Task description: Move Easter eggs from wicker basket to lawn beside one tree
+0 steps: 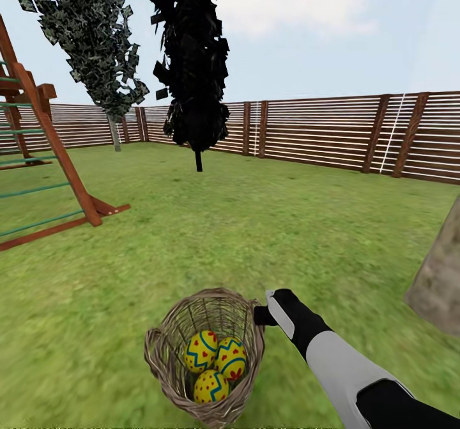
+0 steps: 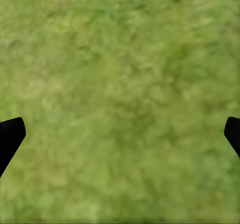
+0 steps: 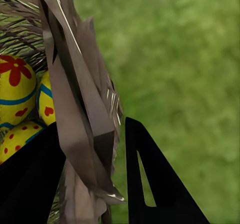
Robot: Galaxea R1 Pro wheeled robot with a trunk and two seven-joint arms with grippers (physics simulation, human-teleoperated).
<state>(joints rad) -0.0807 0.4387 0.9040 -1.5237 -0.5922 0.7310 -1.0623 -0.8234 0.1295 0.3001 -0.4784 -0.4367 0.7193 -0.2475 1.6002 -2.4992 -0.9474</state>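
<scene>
right gripper [image 3: 95, 184] is pinching the braided rim of the wicker basket [image 1: 167, 327], one finger inside, one outside. basket hangs tilted above the lawn [image 1: 255, 224], all three easter eggs [image 1: 216, 358] bunched at the bottom. left gripper [image 2: 120, 134] hangs over bare grass, fingers spread, empty. judgement: wicker is light and a bit springy, rim is the stiffest hold. eggs look hard, smooth and rolly; grip across the middle. tree [image 1: 441, 275] trunk is near, on the right.
</scene>
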